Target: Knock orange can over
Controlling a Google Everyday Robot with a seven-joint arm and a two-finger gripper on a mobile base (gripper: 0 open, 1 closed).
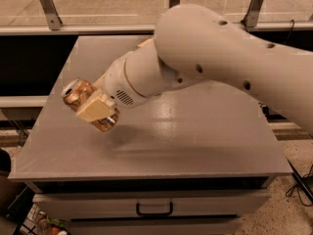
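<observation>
The orange can is a shiny copper drink can with a silver top. It is tilted steeply over the left part of the grey table, with its top pointing up and to the left and its bottom end low, near the tabletop. My gripper is shut around the middle of the can. One cream finger lies across the can's front, and the other finger is mostly hidden behind it. My big white arm reaches in from the right and covers the back of the table.
The table's left edge lies just left of the can, with a drop to the floor. A drawer with a black handle sits under the tabletop. A metal railing runs behind the table. Cables hang at the right.
</observation>
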